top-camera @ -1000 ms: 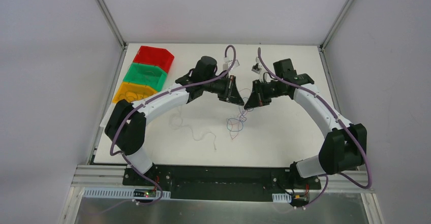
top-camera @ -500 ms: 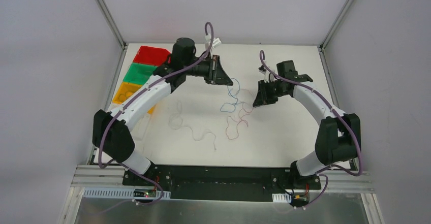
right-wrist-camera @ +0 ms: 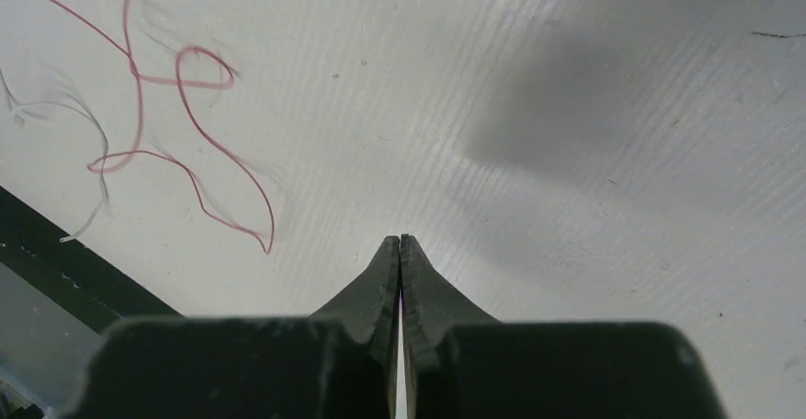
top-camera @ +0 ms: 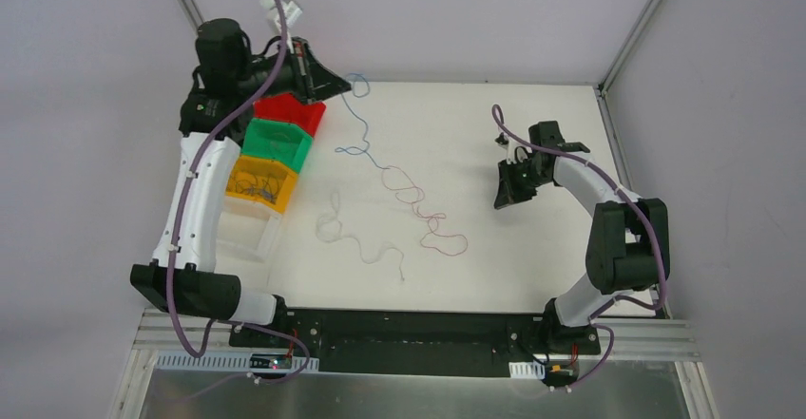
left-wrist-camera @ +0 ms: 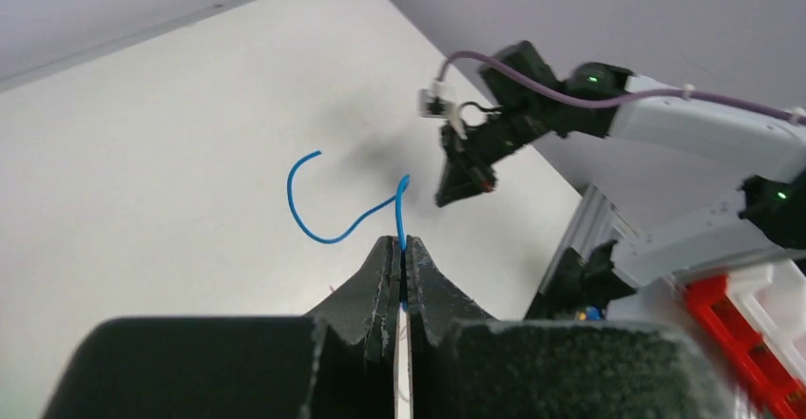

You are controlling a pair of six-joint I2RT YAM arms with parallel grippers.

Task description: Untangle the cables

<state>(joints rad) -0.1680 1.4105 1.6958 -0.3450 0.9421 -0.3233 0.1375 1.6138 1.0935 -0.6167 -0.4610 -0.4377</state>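
My left gripper (top-camera: 342, 85) is raised at the back left, above the red bin, shut on one end of the thin blue cable (top-camera: 364, 143). The wrist view shows the blue cable (left-wrist-camera: 314, 231) pinched between the tips of the left gripper (left-wrist-camera: 401, 244), its free end curling beyond them. The blue strand trails down to the table and meets the red cable (top-camera: 430, 219), which lies stretched in loops across the middle. A white-grey cable (top-camera: 366, 245) lies apart to the left. My right gripper (top-camera: 501, 200) hovers right of the cables, shut and empty (right-wrist-camera: 400, 239); the red cable (right-wrist-camera: 181, 82) lies to its left.
Four bins stand in a row at the left edge: red (top-camera: 290, 110), green (top-camera: 276, 143), yellow and white, the yellow one with thin wires in it. White walls and metal frame posts close in the table at the back and sides.
The left arm swung up and to the back left with the blue cable, drawing the tangle out into a long line. The right gripper drew back to the right, away from the cables.
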